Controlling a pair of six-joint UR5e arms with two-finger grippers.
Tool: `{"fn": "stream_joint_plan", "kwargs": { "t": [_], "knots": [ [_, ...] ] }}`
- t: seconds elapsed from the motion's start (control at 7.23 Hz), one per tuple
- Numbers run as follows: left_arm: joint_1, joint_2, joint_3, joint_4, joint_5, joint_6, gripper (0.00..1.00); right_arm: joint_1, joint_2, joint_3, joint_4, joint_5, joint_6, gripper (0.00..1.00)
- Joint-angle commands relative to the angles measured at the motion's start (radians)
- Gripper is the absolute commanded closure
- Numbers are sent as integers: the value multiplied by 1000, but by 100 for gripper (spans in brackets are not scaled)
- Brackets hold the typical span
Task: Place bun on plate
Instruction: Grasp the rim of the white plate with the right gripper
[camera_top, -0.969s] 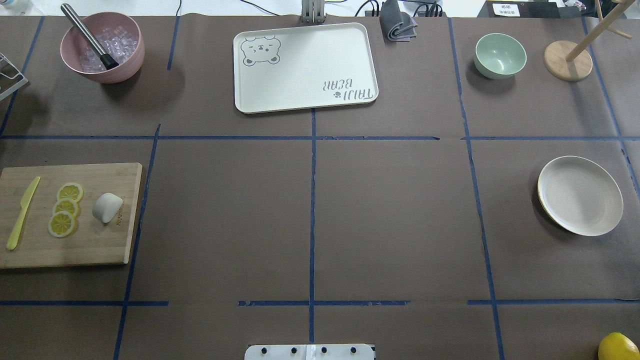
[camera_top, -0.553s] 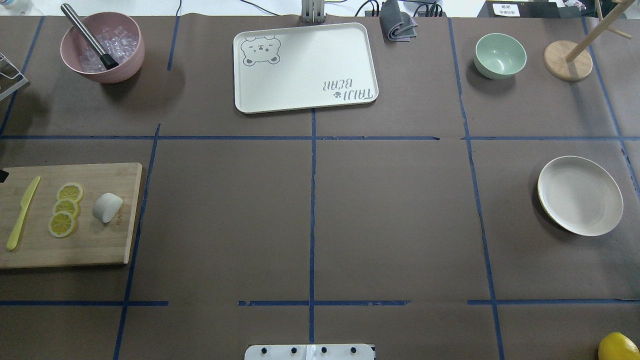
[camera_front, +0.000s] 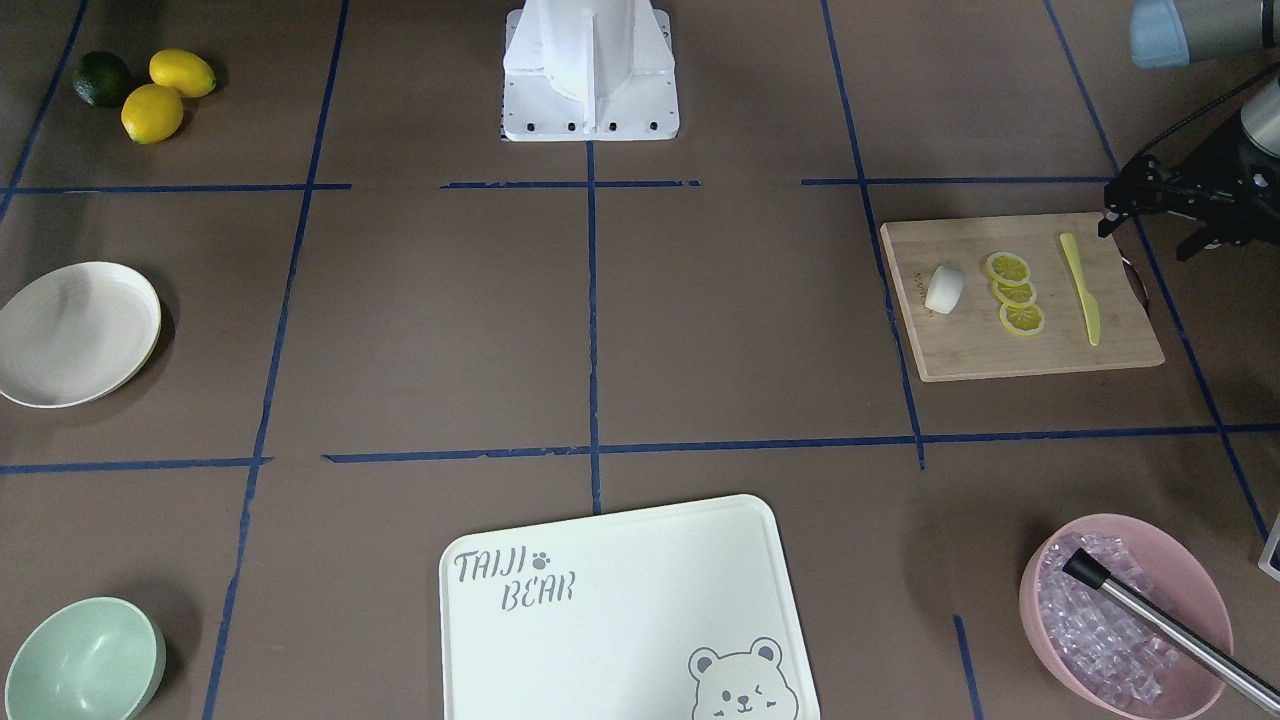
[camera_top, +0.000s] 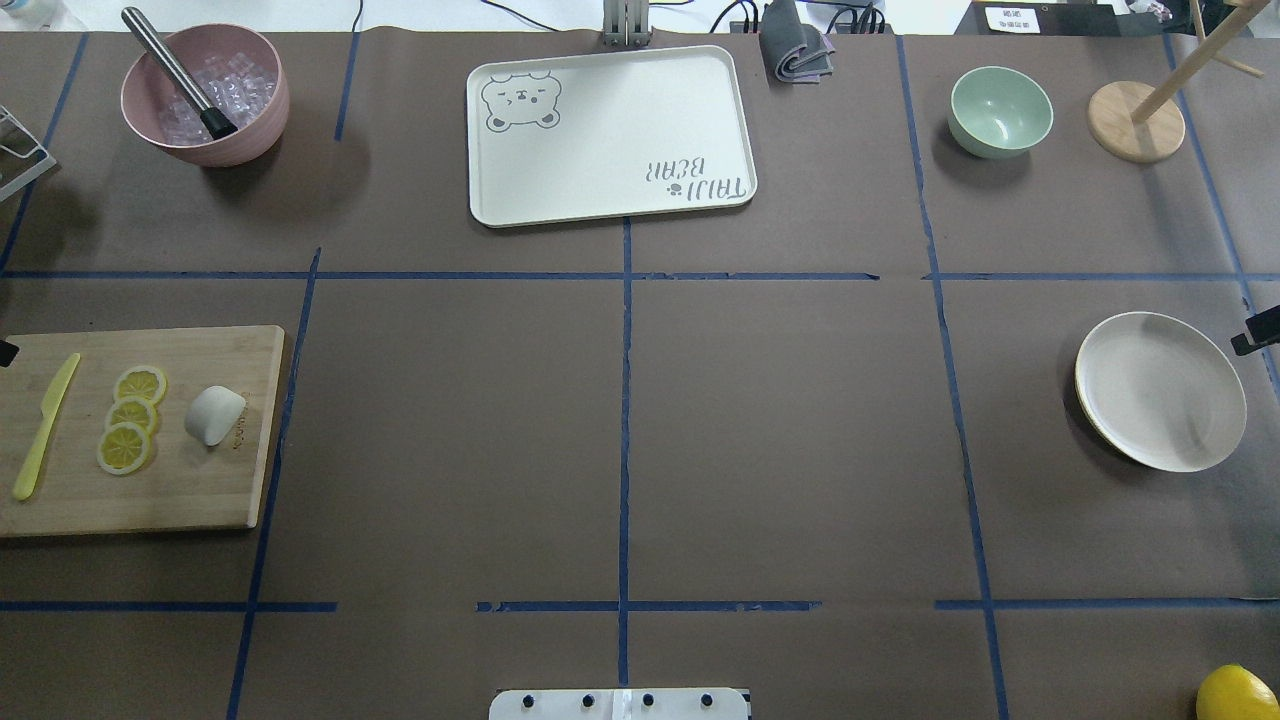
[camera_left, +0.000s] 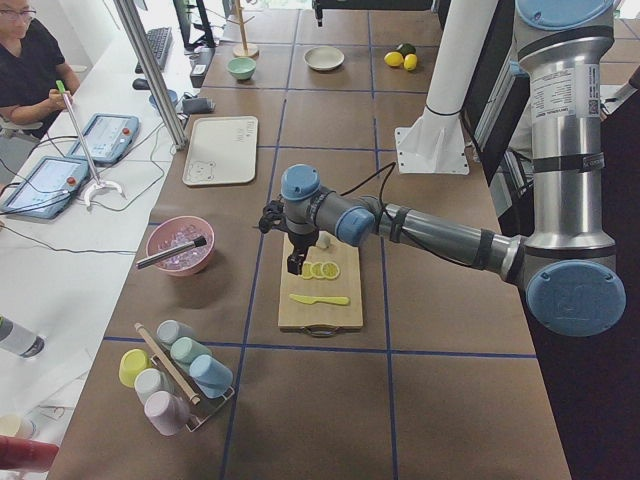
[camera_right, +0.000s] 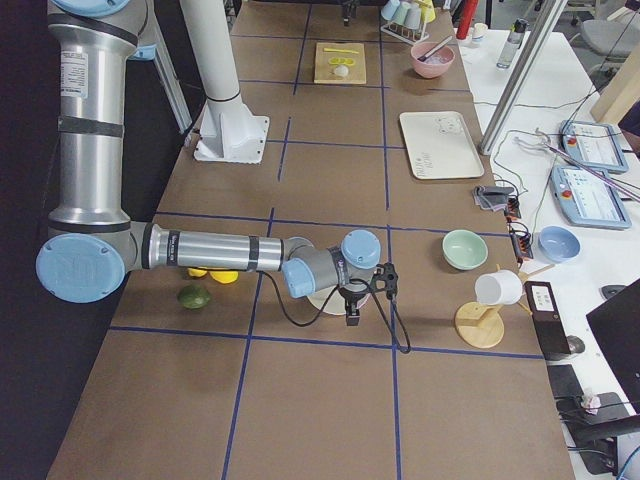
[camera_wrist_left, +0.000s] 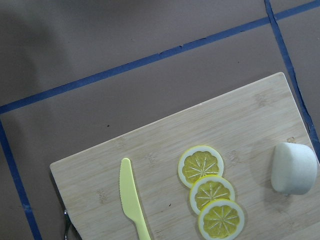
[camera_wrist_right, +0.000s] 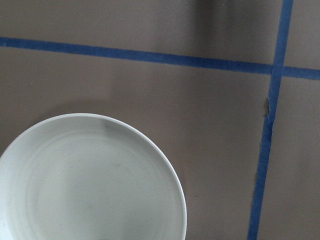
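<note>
The white bun (camera_top: 215, 413) (camera_front: 944, 288) (camera_wrist_left: 294, 168) lies on a wooden cutting board (camera_top: 200, 500), beside three lemon slices (camera_top: 130, 415). The round cream plate (camera_top: 1160, 390) (camera_front: 75, 333) (camera_wrist_right: 90, 180) sits far across the table on the right and holds nothing. My left gripper (camera_front: 1143, 243) hovers above the board's outer end near the yellow knife (camera_front: 1080, 290); its fingers look spread open and hold nothing. Only a black tip of my right gripper (camera_top: 1255, 335) shows at the plate's far right side; it is open.
A bear-print tray (camera_top: 610, 135) sits at the back centre, with a mint bowl (camera_top: 1000, 110) and a wooden stand (camera_top: 1135, 120) at back right. A pink bowl (camera_top: 205, 95) of ice holds a metal rod. A lemon (camera_top: 1235, 693) lies at front right.
A black tip of the left gripper has come in at the left edge by the board. The right gripper's tip now shows at the right edge beside the plate, shading it.
</note>
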Motion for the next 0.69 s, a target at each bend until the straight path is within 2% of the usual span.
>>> {"fn": "stream_joint_plan", "kwargs": {
  "t": [0.0, 0.42, 0.55],
  "knots": [
    [0, 2, -7, 0, 0, 0, 0, -48, -6, -152, 313, -28, 173, 3],
    [0, 2, -7, 0, 2, 0, 0, -74, -7, -164, 348, -20, 230, 4],
    [0, 2, -7, 0, 2, 0, 0, -74, -7, -159, 353, -20, 245, 9]
  ]
}}
